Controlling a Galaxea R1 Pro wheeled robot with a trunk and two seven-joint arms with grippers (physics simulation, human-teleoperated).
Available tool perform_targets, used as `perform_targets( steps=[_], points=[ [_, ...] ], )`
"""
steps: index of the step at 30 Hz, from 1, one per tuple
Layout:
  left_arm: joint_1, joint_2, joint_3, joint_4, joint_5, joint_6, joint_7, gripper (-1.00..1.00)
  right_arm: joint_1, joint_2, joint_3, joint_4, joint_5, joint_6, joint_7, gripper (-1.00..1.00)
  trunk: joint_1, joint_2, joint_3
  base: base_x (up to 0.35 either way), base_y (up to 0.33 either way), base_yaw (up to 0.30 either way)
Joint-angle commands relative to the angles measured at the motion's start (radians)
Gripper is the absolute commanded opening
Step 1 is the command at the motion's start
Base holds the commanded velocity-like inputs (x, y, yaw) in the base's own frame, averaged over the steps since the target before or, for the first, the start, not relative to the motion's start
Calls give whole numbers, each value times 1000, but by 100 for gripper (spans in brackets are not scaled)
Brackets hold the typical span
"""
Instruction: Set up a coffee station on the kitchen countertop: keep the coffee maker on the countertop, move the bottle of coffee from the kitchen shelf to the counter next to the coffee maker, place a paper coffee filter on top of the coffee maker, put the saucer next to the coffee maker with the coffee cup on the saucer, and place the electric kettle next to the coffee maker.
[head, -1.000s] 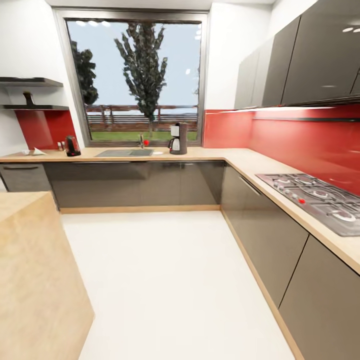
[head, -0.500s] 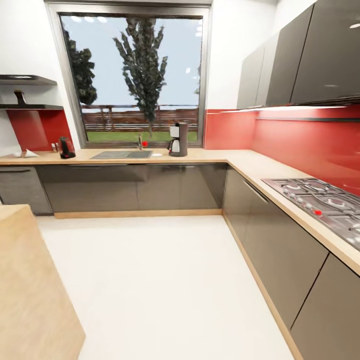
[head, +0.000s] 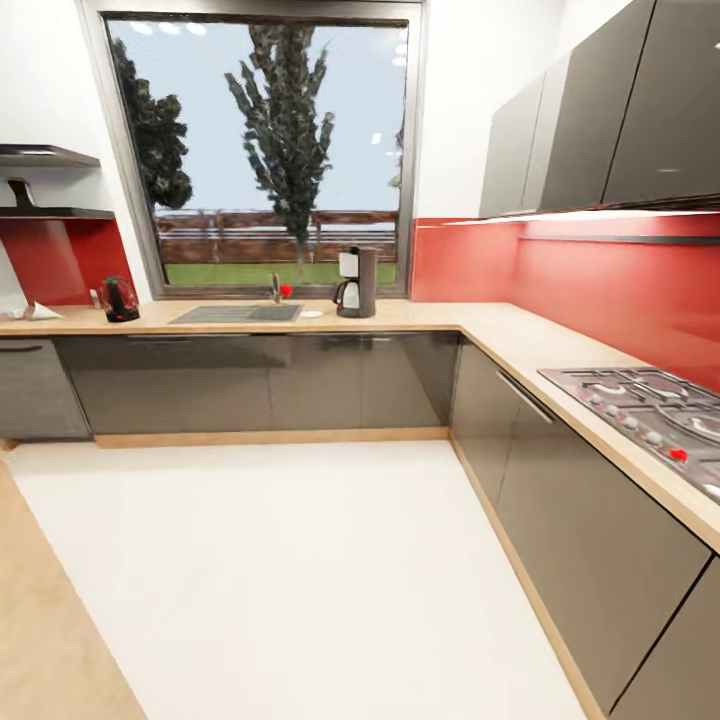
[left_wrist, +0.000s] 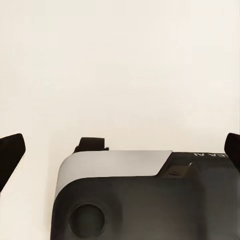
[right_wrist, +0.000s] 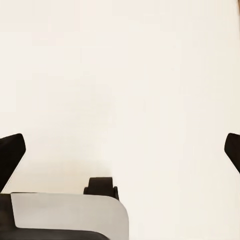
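We're in transit across the kitchen floor, nothing in hand. The coffee maker stands on the countertop under the window, just right of the sink. The kettle sits well off to the left on the same counter, with what looks like the paper filter near the far left edge; it's too small to be sure. The shelf hangs above that corner with a dark item on it, possibly the coffee jar, can't confirm. In both wrist views the left gripper and right gripper have fingertips spread wide at the frame edges, released, over bare floor. Our read: head for the left corner first, since shelf, kettle and filter all cluster there. We should park square to the counter, near enough to reach the shelf without overstretching, and steer around the wooden island at our lower left.
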Motion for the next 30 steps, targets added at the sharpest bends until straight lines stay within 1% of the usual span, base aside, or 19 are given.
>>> perform_targets(
  steps=[1, 30],
  points=[
    [0, -1, 5, -1, 1, -1, 0, 100, -1, 0, 0, 1, 0, -3, 0, 100, 1, 0, -1, 327, 0, 0],
    [0, -1, 5, -1, 1, -1, -1, 100, -1, 0, 0, 1, 1, -4, 0, 100, 1, 0, -1, 327, 0, 0]
  ],
)
